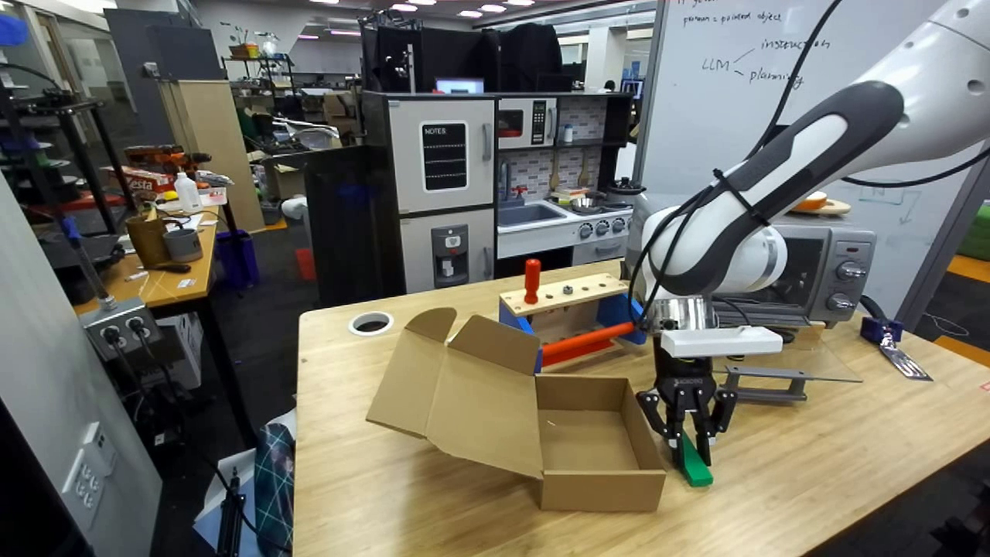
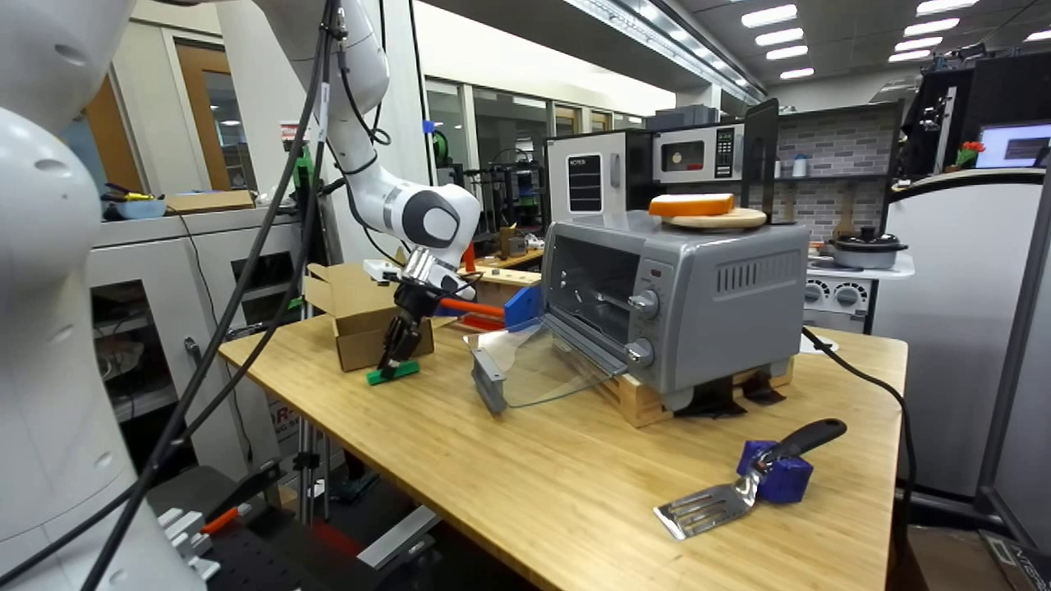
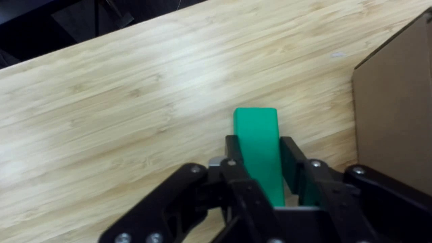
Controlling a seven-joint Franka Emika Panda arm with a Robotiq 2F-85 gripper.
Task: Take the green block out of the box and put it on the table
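Observation:
The green block (image 1: 698, 470) is between the fingers of my gripper (image 1: 690, 455), just outside the brown cardboard box (image 1: 602, 492). In the wrist view the green block (image 3: 260, 148) runs lengthwise between the fingertips (image 3: 259, 139), which press against both its long sides. It lies at the surface of the table (image 1: 448, 514); whether it rests on it or is slightly above cannot be told. In the wrist view the box wall (image 3: 395, 111) stands close to the right finger. The block (image 2: 394, 373) also shows in an exterior view, beside the box (image 2: 361, 341).
The box's flaps (image 1: 483, 387) fold out over the table. Behind stands a toy bench (image 1: 568, 294) with a red bar (image 1: 588, 345). A toaster oven (image 2: 690, 304) has its glass door (image 2: 550, 369) open towards the arm. A spatula (image 2: 714, 509) leans on a purple block (image 2: 784, 480).

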